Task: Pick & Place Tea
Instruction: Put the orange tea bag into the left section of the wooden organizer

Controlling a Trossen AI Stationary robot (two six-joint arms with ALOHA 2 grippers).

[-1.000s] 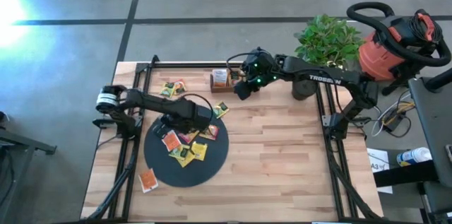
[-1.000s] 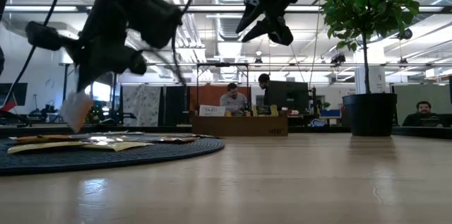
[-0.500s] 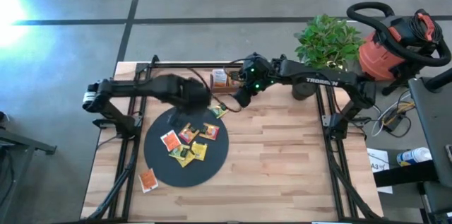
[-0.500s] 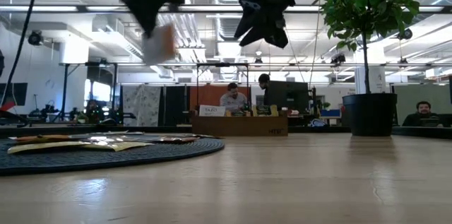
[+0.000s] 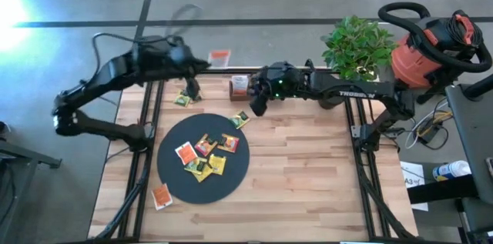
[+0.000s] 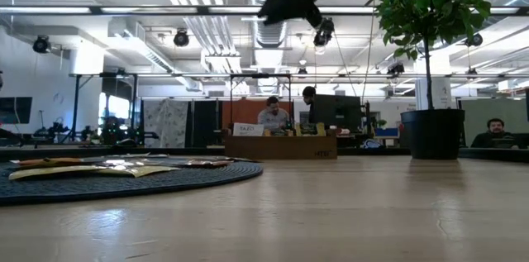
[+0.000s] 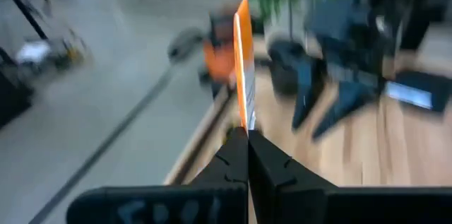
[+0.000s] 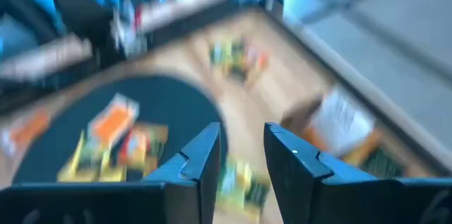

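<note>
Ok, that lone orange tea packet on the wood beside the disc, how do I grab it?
Come straight down from above: the packet lies flat on the wood. Pinch across two opposite edges, probably the ones not facing the disc, which sits close beside it.

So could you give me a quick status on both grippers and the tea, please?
Left gripper shut on an orange packet, up by the table's far edge. Right gripper open, empty, near the tray. More tea on the disc. Nothing blocking.
</note>
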